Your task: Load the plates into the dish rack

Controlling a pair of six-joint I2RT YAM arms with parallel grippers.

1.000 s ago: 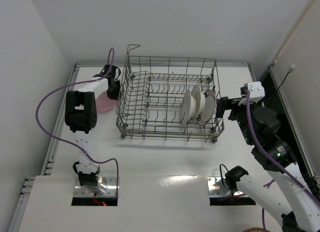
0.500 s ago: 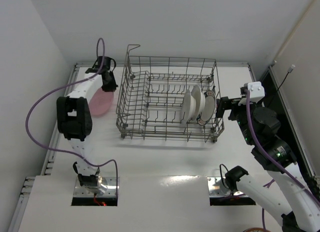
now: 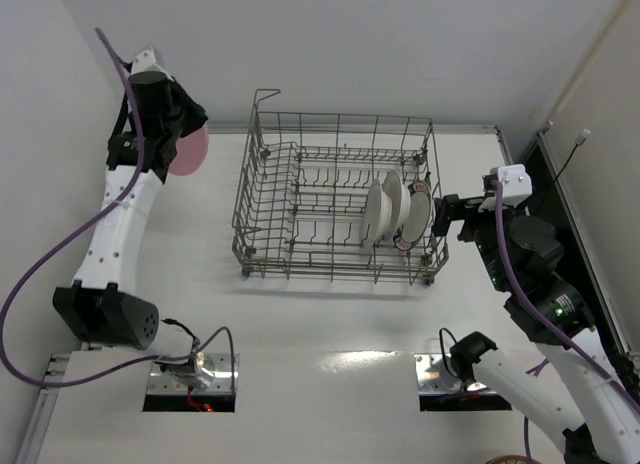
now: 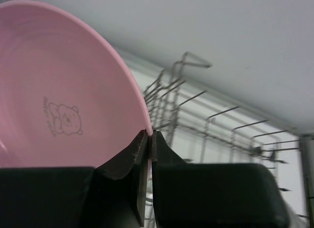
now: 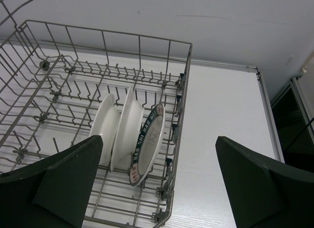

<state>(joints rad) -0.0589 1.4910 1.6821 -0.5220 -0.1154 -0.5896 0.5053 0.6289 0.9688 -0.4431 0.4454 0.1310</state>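
Note:
My left gripper (image 3: 183,136) is shut on the rim of the pink plate (image 3: 190,150) and holds it high in the air, left of the dish rack (image 3: 262,206). In the left wrist view the pink plate (image 4: 59,110) fills the left side, pinched at its edge by my fingertips (image 4: 140,144), with the rack (image 4: 206,129) behind. Two white plates (image 3: 384,208) and the teal-rimmed plate (image 3: 418,214) stand on edge at the rack's right end. My right gripper (image 3: 452,216) is open and empty just right of the rack; its wrist view shows the white plates (image 5: 117,127) and the teal-rimmed plate (image 5: 149,142).
The rack's tall wire sides (image 5: 103,41) and rows of upright tines (image 3: 320,199) fill the middle of the white table (image 3: 330,324). White walls close the back and left. A dark gap (image 3: 575,234) runs along the table's right edge.
My left arm has lifted the pink plate off the table and swung it up and to the left, well above the surface. The right arm has not moved.

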